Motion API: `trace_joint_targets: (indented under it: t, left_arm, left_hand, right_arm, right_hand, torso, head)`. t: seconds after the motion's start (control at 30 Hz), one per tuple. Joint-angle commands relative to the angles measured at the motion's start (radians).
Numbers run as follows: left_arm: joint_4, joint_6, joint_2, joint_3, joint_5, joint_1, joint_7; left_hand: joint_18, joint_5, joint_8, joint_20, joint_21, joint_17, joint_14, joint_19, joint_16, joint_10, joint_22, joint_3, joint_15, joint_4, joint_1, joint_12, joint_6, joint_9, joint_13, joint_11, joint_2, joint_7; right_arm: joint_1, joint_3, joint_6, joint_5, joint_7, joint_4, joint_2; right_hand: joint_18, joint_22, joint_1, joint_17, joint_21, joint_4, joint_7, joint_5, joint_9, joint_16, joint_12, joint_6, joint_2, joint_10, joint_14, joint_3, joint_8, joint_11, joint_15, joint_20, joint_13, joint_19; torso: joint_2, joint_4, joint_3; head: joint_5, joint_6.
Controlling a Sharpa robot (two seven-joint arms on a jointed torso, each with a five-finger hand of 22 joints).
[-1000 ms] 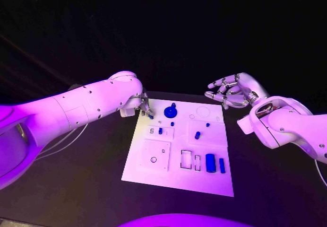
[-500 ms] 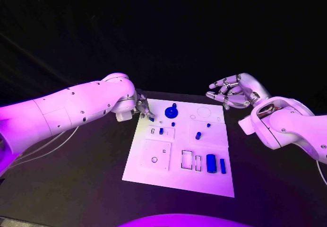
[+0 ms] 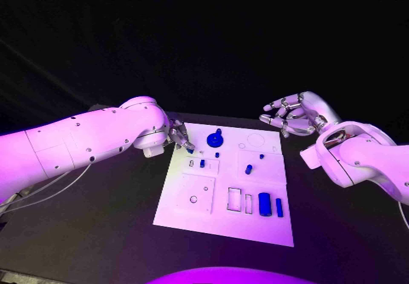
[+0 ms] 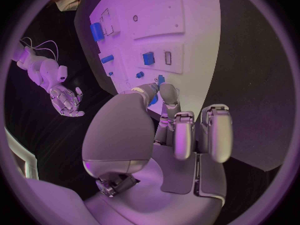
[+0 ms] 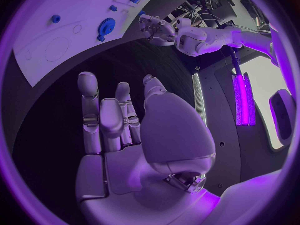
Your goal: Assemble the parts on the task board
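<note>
Silver left hand pinches a small blue part at the task board's far-left corner — fingertips hide most of it. Right hand hovers off the board's far-right corner — empty, fingers loosely apart.

My head camera looks down on the worktop from near six o'clock. Each wrist camera sits close behind its own robot hand. All three share the task board.
</note>
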State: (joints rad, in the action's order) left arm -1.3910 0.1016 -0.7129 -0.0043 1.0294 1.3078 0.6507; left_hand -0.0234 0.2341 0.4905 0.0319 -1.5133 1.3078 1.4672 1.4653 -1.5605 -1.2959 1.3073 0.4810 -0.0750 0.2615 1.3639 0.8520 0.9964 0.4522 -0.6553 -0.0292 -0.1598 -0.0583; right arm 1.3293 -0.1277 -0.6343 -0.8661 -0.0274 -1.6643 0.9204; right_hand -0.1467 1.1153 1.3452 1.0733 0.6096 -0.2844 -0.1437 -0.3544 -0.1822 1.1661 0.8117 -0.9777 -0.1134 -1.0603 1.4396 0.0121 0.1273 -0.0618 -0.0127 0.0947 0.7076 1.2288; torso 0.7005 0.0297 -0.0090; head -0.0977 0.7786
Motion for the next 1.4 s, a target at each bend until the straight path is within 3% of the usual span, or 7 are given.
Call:
trace_joint_targets:
  t: [0.03,0.33,0.6,1.4]
  left_arm:
    - [-0.021,-0.053,-0.007,0.000,0.048,-0.011,-0.024]
    - [-0.051,-0.076,-0.018,-0.001,0.053,-0.044,-0.008]
    - [-0.058,-0.073,-0.021,-0.001,0.051,-0.059,0.004]
    - [-0.060,-0.029,-0.021,-0.001,0.084,-0.069,0.028]
  left_hand:
    - [0.004,-0.003,0.004,-0.008,-0.004,0.242,0.097,0.058,0.003,-0.012,0.199,0.126,-0.008,-0.124,-0.002,0.009,0.009,0.100,-0.008,0.000,-0.013,0.012]
    - [0.004,-0.003,0.007,-0.008,-0.005,0.241,0.097,0.059,0.004,-0.019,0.201,0.134,-0.009,-0.119,-0.014,0.013,0.013,0.105,-0.010,-0.001,-0.010,0.014]
    - [0.004,-0.003,0.009,-0.009,-0.005,0.239,0.097,0.059,0.005,-0.022,0.201,0.140,-0.010,-0.117,-0.020,0.013,0.015,0.108,-0.010,-0.003,-0.005,0.016]
    - [0.005,-0.003,0.012,-0.010,-0.009,0.242,0.097,0.062,0.003,-0.029,0.205,0.150,-0.012,-0.125,-0.021,0.023,0.017,0.114,-0.021,-0.005,-0.011,0.018]
  right_arm:
    - [-0.001,0.000,0.006,-0.002,-0.010,-0.002,0.001]
    - [-0.001,0.000,0.006,-0.002,-0.010,-0.002,0.001]
    - [-0.001,0.000,0.006,-0.002,-0.010,-0.003,0.002]
    - [-0.003,0.000,0.008,-0.002,-0.011,-0.001,0.003]
  right_hand:
    - [-0.014,-0.001,-0.002,-0.001,-0.004,-0.003,0.003,-0.006,-0.001,-0.003,-0.002,0.002,0.012,0.000,-0.002,-0.003,0.003,0.004,-0.003,-0.001,-0.001,0.007]
    - [-0.014,-0.001,-0.002,-0.001,-0.004,-0.003,0.003,-0.006,-0.001,-0.003,-0.002,0.002,0.012,0.000,-0.002,-0.003,0.003,0.004,-0.003,-0.001,-0.001,0.007]
    - [-0.014,-0.001,-0.002,-0.001,-0.004,-0.003,0.003,-0.006,-0.001,-0.003,-0.002,0.002,0.012,0.000,-0.002,-0.003,0.003,0.004,-0.003,-0.001,-0.001,0.007]
    - [-0.014,-0.001,-0.002,-0.001,-0.004,-0.003,0.003,-0.006,-0.001,-0.003,-0.002,0.002,0.012,0.000,-0.002,-0.003,0.003,0.004,-0.003,-0.001,-0.001,0.007]
  torso:
    - [0.001,0.0005,-0.0006]
    - [0.000,-0.0007,-0.0003]
    - [0.000,-0.0009,-0.0003]
    - [0.001,-0.0007,-0.0008]
  head:
    - [-0.001,0.003]
    - [-0.005,0.006]
    - [-0.005,0.007]
    - [-0.009,0.007]
